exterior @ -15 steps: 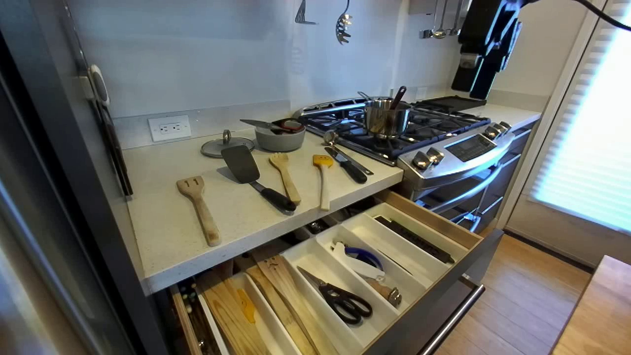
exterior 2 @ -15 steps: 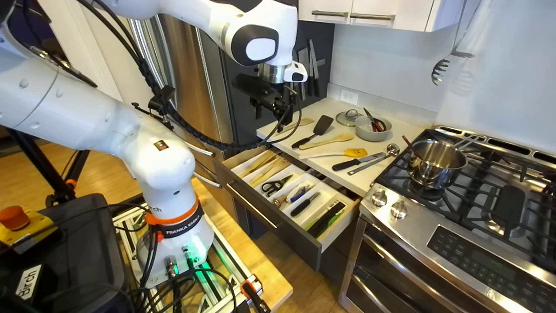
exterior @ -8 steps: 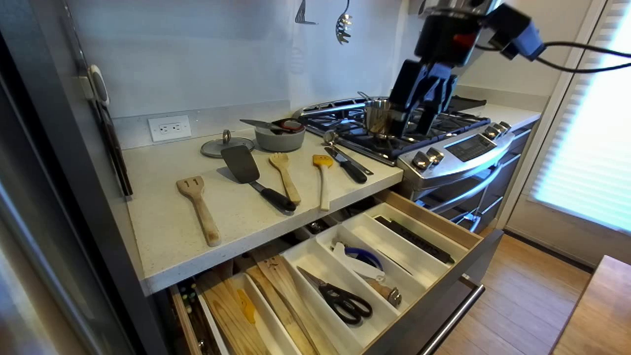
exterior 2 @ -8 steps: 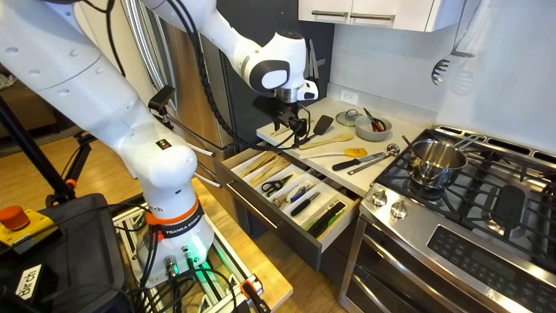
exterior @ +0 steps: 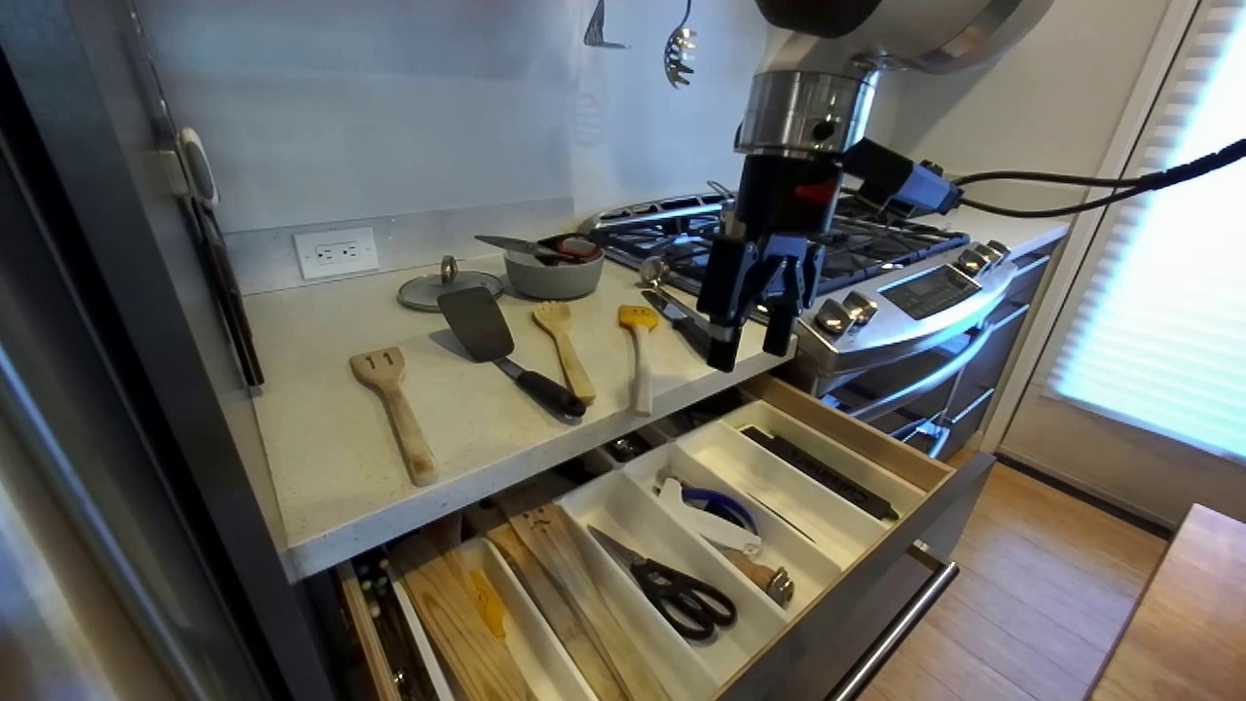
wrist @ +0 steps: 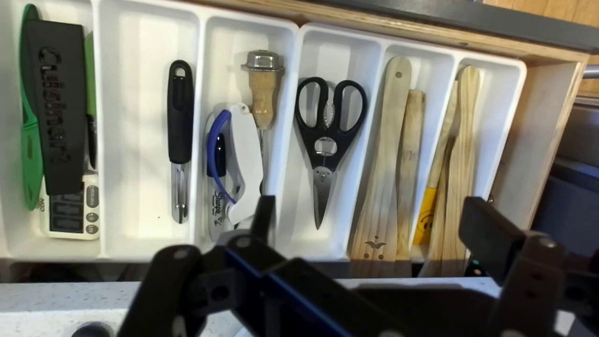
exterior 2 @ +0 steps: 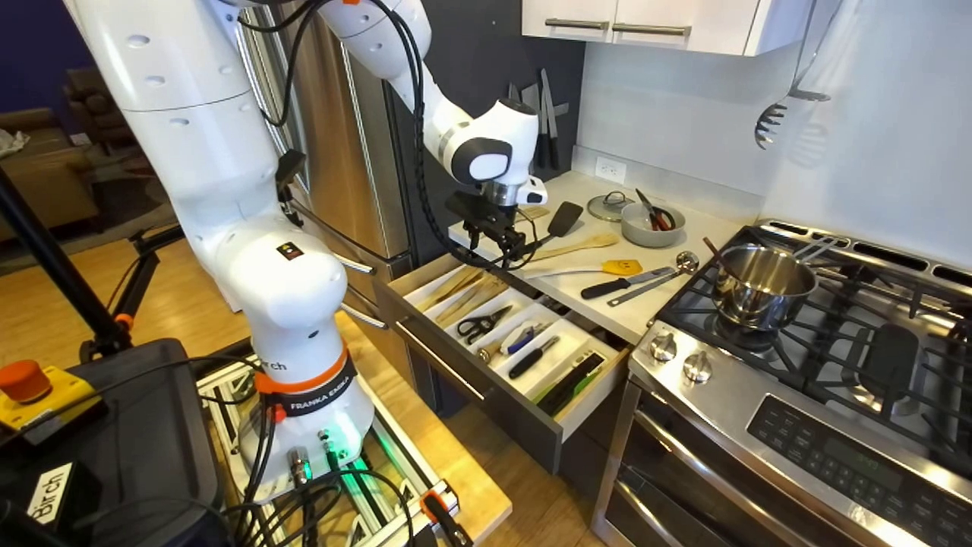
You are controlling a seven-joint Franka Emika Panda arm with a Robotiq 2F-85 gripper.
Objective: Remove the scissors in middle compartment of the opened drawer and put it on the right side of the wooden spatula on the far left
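Jaws parted, a pincer (exterior: 750,349) hangs above and apart from the scissors (wrist: 325,161) in the middle compartment (wrist: 339,51) of the opened drawer (exterior: 857,604), below the front edge of the counter (exterior: 311,458). "Cuisinart" marks a flat black item (wrist: 58,107), "Sharpie" a marker (wrist: 216,208). The scissors point toward that edge, long axis along the compartment.
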